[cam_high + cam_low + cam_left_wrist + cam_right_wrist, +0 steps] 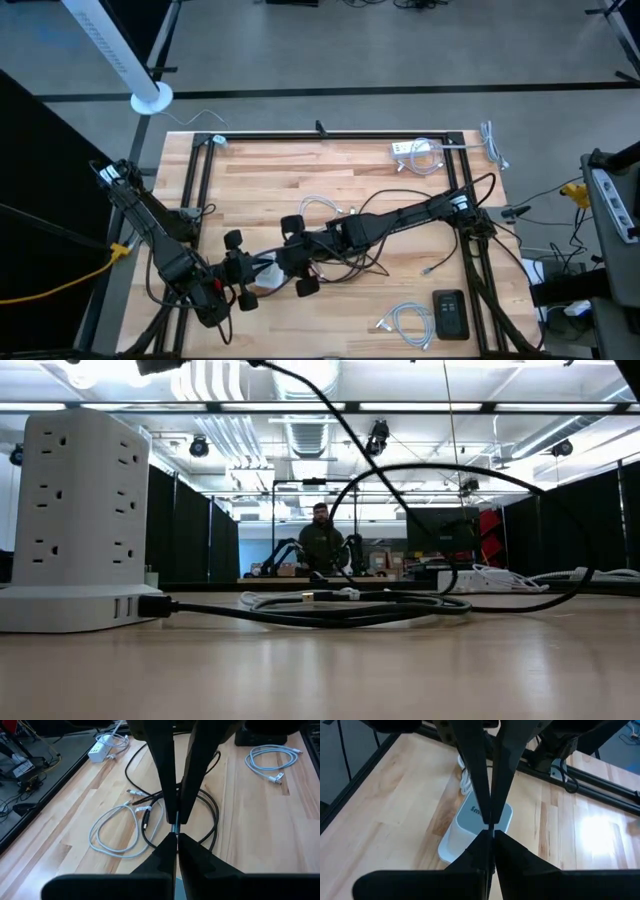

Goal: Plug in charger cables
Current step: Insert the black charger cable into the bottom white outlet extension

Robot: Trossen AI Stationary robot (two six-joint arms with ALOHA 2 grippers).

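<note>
My left gripper and my right gripper meet tip to tip above a white tower power strip at the table's near left. Both are shut, with a thin grey plug tip of a charger cable between them. A black cable arches up from the table and out of the low view's top. Another black plug sticks into the tower's base. A white coiled cable lies flat on the wood beyond. My left gripper pinches the near end of the thin plug tip between its two fingertips, only at their free ends. The piece is held clear above the tower. My right gripper pinches the other end of the same piece between its fingertips, coming from the opposite side. Which cable runs from it, I cannot tell.
A second white coil and a black device lie at the near right. A white oblong power strip with cables sits at the far right. Loops of black cable lie under my right arm. A person stands beyond the table.
</note>
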